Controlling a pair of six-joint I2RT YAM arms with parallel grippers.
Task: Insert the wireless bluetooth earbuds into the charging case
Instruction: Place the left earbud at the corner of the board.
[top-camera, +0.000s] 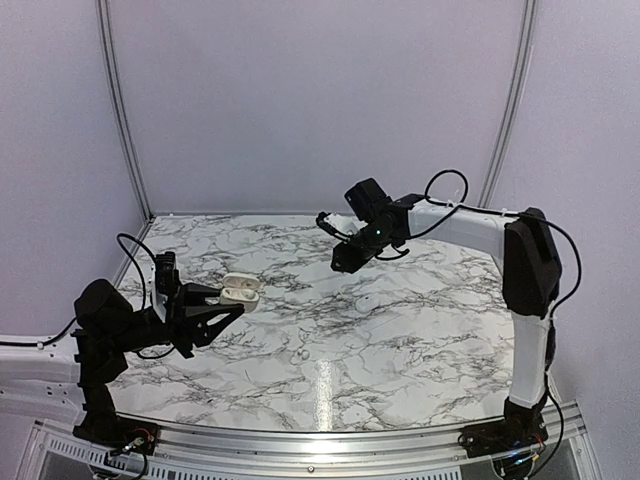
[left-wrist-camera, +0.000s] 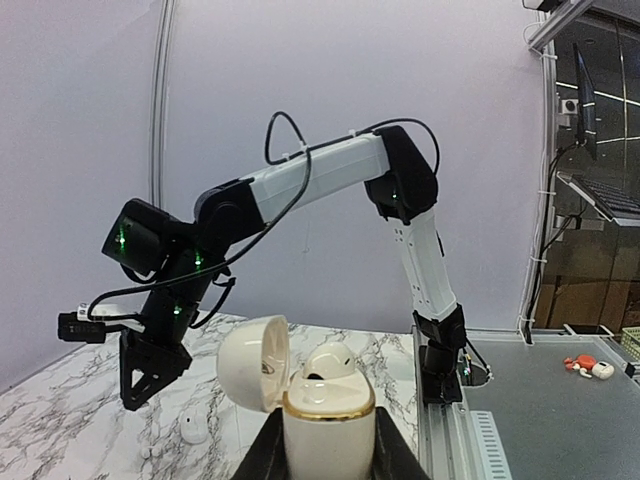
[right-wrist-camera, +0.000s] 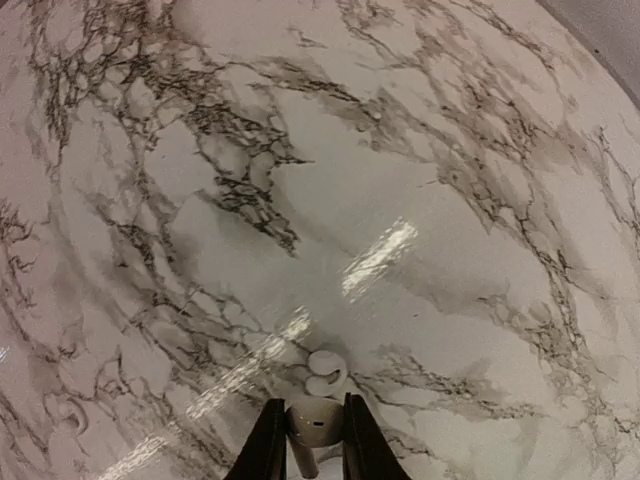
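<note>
**Earbud in the pinch:** The small glossy white pebble-shaped plastic charging case (left-wrist-camera: 328, 425) is clamped upright in the black two-finger left gripper (top-camera: 232, 298), nearest the arm bases, above the white, grey-veined marble tabletop (top-camera: 400, 340). Its hinged lid (left-wrist-camera: 252, 362) is swung open to one side, and a gold-coloured band is seen round its rim. A white rounded earbud shows inside the case.

Beyond the case, toward the right arm's side, a tiny white rounded plastic earbud (left-wrist-camera: 193, 428) is seen lying loose on the marble. Farther from the case, the black right gripper (right-wrist-camera: 313, 412) is set narrow, and another white earbud (right-wrist-camera: 315, 428) is pinched between its fingers, stem pointing back toward the wrist.
</note>
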